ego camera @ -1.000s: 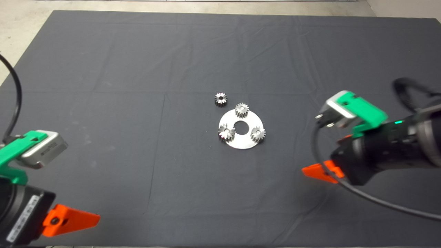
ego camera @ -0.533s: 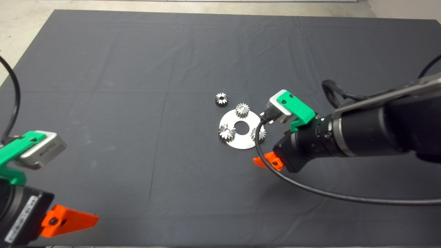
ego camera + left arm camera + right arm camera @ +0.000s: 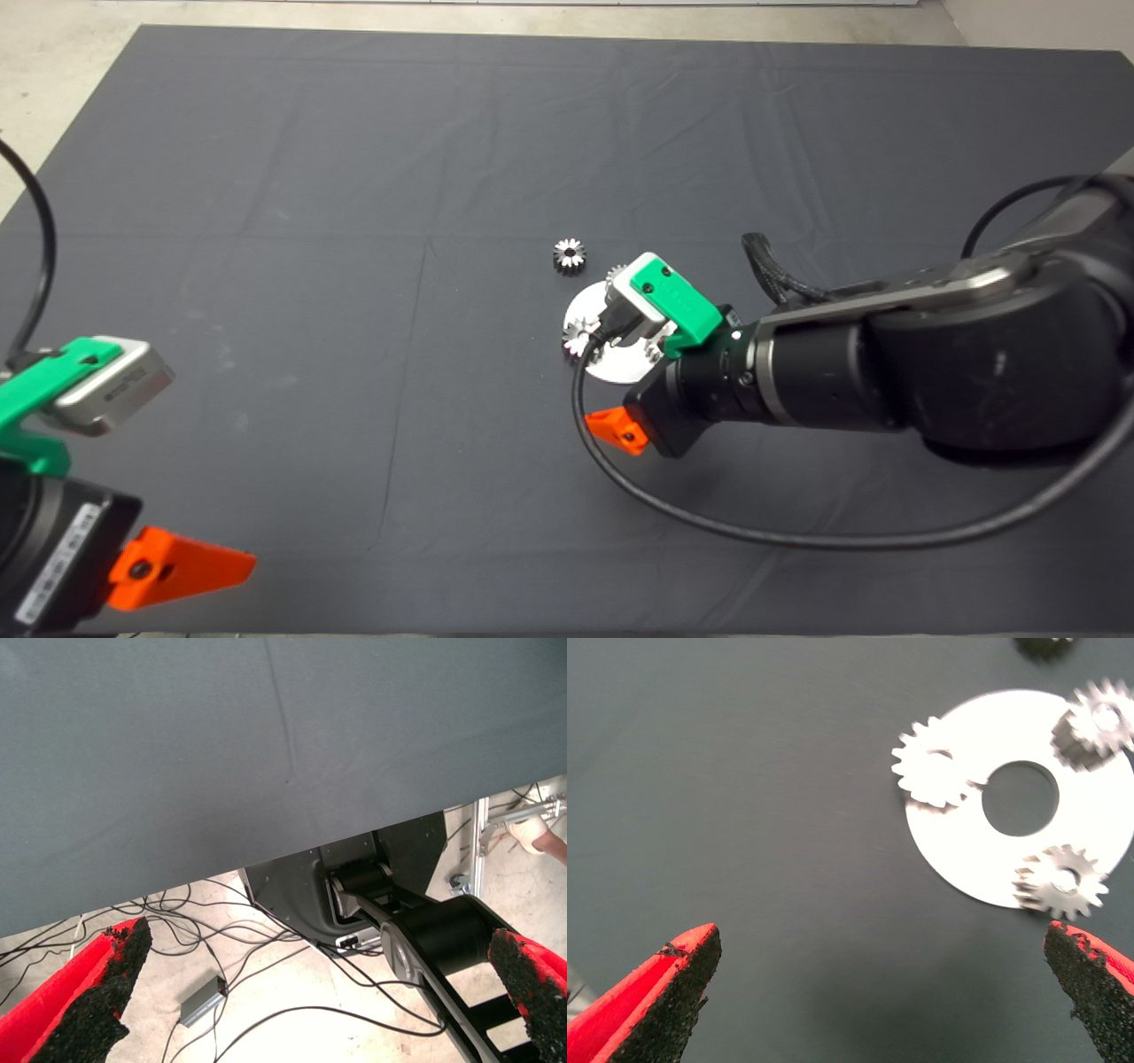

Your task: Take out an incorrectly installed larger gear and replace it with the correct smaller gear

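Head view: the right tool [image 3: 631,399] hangs over a round silver plate [image 3: 611,368] near the middle of the table [image 3: 354,177], its green-capped wrist camera hiding most of the plate. The larger gear [image 3: 578,335], bright silver with broad flared teeth, sits at the plate's left rim and shows only in part. The smaller gear [image 3: 569,254], dark grey with bright tooth tips and a dark centre, lies loose on the table just beyond the plate. The left tool [image 3: 168,567] waits at the lower left edge.

Left wrist view: the left tool's pads [image 3: 97,992] stand wide apart and hold nothing, with the table's edge and cables [image 3: 266,1010] on the floor beyond.

Right wrist view: the right tool's pads [image 3: 669,997] are spread wide and empty, above bare table beside the plate. The larger gear overhangs the plate's rim; two other gears [image 3: 1097,722] [image 3: 1063,881] sit on the plate.

A second ago the right arm was well off to the right; it has since swung in over the plate. The gears and the left tool have not moved.
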